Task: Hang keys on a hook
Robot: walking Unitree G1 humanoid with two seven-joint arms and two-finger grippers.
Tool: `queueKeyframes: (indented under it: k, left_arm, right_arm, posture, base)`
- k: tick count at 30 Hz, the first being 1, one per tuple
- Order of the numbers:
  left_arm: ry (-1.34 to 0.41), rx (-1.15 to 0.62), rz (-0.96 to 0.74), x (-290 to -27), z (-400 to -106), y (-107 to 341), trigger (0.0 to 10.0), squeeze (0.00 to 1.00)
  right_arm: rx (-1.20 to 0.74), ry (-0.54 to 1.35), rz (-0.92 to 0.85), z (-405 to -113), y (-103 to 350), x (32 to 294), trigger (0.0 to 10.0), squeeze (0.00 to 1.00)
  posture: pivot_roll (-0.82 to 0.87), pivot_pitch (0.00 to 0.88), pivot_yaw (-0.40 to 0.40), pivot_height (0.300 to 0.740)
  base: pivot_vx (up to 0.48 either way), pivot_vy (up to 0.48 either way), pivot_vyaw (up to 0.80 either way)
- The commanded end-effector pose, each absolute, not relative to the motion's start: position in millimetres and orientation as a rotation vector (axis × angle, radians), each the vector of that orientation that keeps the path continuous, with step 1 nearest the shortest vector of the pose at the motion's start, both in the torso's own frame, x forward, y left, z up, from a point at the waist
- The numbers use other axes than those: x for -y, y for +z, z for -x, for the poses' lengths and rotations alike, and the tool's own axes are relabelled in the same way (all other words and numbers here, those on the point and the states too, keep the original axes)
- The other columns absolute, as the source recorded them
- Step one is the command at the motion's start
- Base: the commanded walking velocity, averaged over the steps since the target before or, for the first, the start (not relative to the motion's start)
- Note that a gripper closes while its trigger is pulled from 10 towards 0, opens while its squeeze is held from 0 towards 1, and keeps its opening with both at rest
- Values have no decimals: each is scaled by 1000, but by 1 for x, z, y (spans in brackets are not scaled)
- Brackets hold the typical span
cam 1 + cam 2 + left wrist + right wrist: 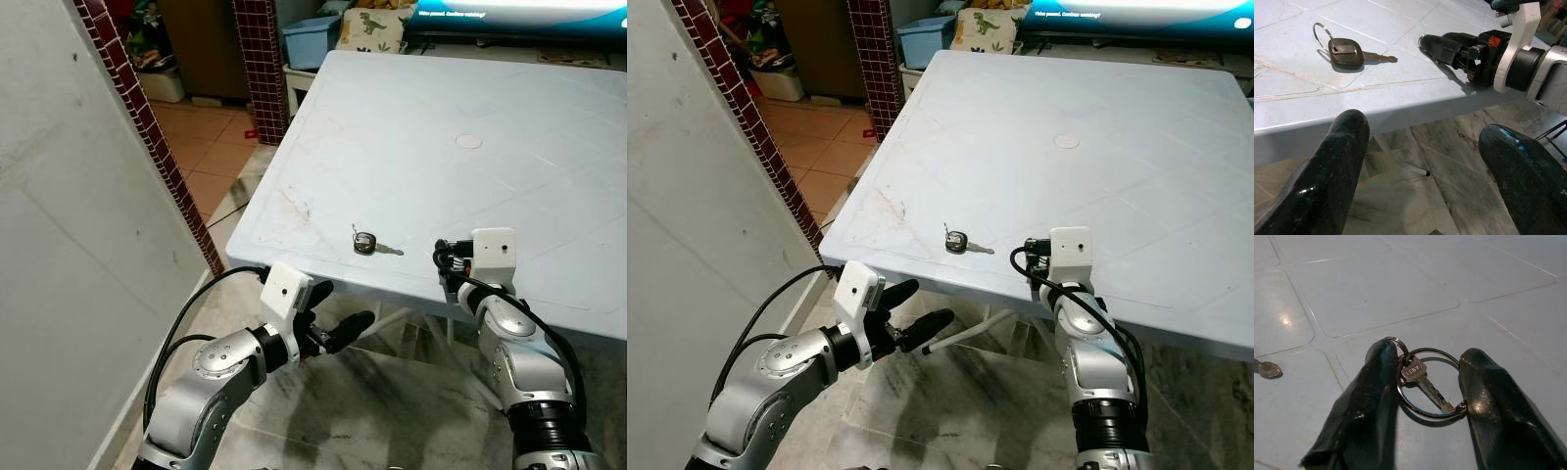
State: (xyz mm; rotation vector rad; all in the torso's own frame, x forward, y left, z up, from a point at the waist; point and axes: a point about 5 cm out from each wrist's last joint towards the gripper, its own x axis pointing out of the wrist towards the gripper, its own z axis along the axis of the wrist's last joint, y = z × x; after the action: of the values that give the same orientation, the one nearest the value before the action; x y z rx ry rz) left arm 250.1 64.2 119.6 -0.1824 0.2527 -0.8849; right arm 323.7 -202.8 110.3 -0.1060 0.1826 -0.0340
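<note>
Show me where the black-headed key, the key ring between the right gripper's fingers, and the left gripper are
black-headed key (364, 242), left eye view, on its black head.
key ring (1428, 383), right wrist view, on the small silver key.
left gripper (911, 311), right eye view, between its fingertips.

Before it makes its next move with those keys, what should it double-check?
1. Right pincer around the key ring: ok, fingers touch both sides.
2. Silver key on that ring: ok.
3. Ring lifted off the table: not ok, it lies flat.
4. Left pincer out of the way: ok, open, below the table edge.
5. Black-headed key clear of the right pincer: ok, lies apart.
6. Where the hook is: cannot tell.
</note>
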Motion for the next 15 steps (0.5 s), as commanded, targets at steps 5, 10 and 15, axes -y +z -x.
queueKeyframes:
  k: [5,10,15]
  left_arm:
    - [-892,-252,164,-64,-248,121,10000,0]
    - [-893,-252,160,-63,-249,120,10000,0]
    - [-893,-251,160,-63,-248,121,10000,0]
  right_arm:
    - [-204,-20,103,-321,103,201,0,0]
    - [-197,-22,107,-322,103,201,0,0]
    - [-194,-30,109,-322,104,201,0,0]
  posture:
    - [-50,126,78,740]
    - [-53,126,78,740]
    - [-53,126,77,740]
  base:
    - [0,0,0]
    - [0,0,0]
    - [0,0,0]
